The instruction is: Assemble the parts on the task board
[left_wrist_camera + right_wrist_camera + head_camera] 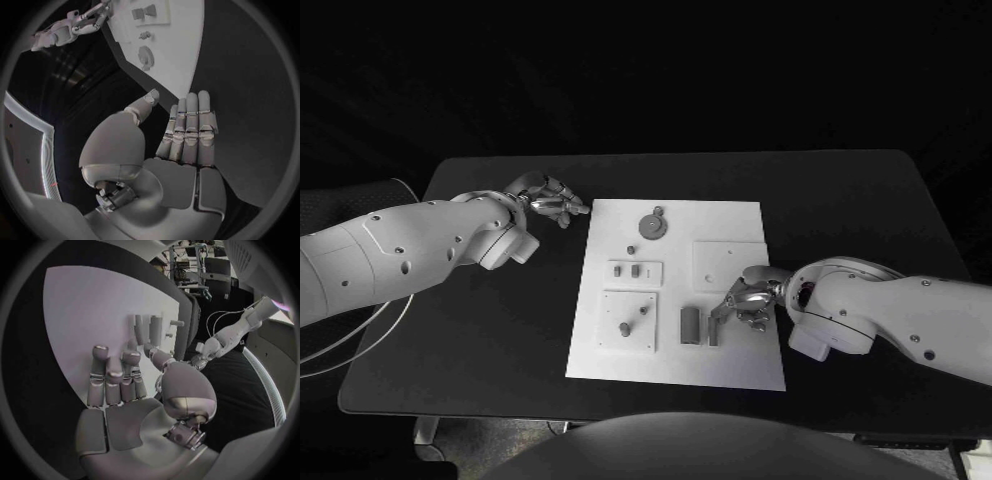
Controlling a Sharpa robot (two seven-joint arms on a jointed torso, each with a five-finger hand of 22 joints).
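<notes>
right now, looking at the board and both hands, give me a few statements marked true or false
1. The left hand sits off the task board, over the black table by the board's far left corner. True.
2. The left hand holds a part. False: its fingers are straight and apart, with nothing in them.
3. The right hand is over the board's near right area, beside two upright grey blocks. True.
4. The round gear-like part lies at the near edge of the board. False: it lies at the board's far end.
5. The right hand is off the board, over the bare table. False: it is above the white board.
</notes>
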